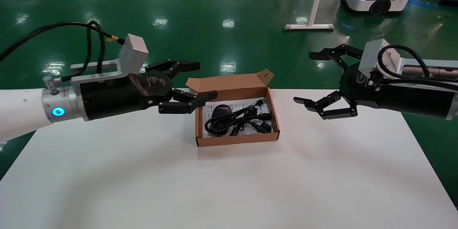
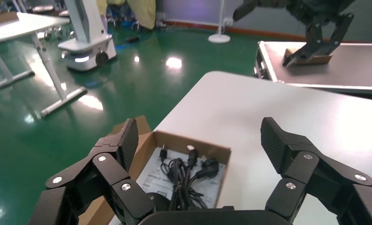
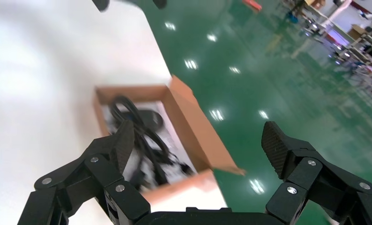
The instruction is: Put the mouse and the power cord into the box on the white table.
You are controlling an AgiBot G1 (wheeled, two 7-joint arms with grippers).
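Mouse and power cord sit in the box at my desk's far edge; left gripper and right gripper hover released, and a careless swing could clip the lid.

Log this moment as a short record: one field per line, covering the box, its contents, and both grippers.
box: brown cardboard box on the white table, lid flap open
mouse: mouse inside the box
power cord: power cord bundled inside the box, beside and partly over the mouse
left gripper: left gripper open, empty, raised at the box's left side
right gripper: right gripper open, empty, raised to the right of the box
task state: both items appear packed
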